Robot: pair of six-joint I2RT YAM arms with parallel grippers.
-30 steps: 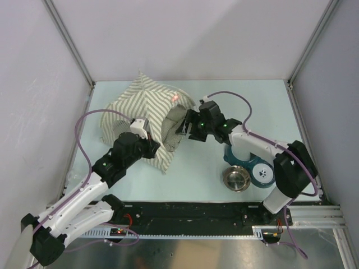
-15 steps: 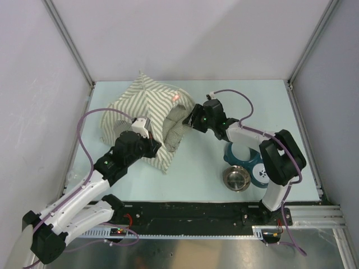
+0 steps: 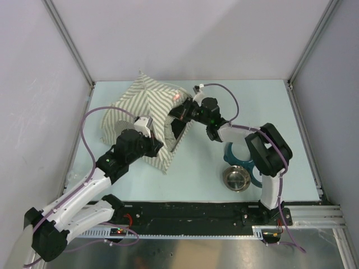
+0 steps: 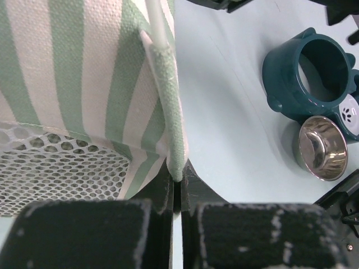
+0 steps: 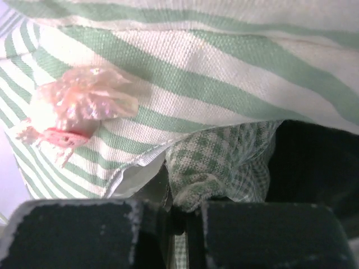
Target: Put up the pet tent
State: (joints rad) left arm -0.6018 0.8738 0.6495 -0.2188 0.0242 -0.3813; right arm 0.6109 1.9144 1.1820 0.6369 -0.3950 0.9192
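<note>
The pet tent (image 3: 143,106), striped olive and white, lies slumped at the back left of the table. Its grey mesh window (image 4: 56,168) shows in the left wrist view. My left gripper (image 3: 156,147) is at the tent's near edge and is shut on its green padded edge trim (image 4: 171,112), which runs up from between the jaws (image 4: 178,171). My right gripper (image 3: 176,114) is at the tent's opening, shut on a fold of checked green fabric (image 5: 224,157) under the striped wall. A pink-red mark (image 5: 78,106) sits on the stripes just left of it.
A teal bowl stand (image 3: 242,157) and a steel bowl (image 3: 236,178) sit right of centre, under the right arm. Both also show in the left wrist view, the stand (image 4: 314,73) above the bowl (image 4: 322,148). White walls enclose three sides of the table.
My right gripper moved left and back to the tent's opening and closed on the checked fabric. The left gripper kept its hold on the trim.
</note>
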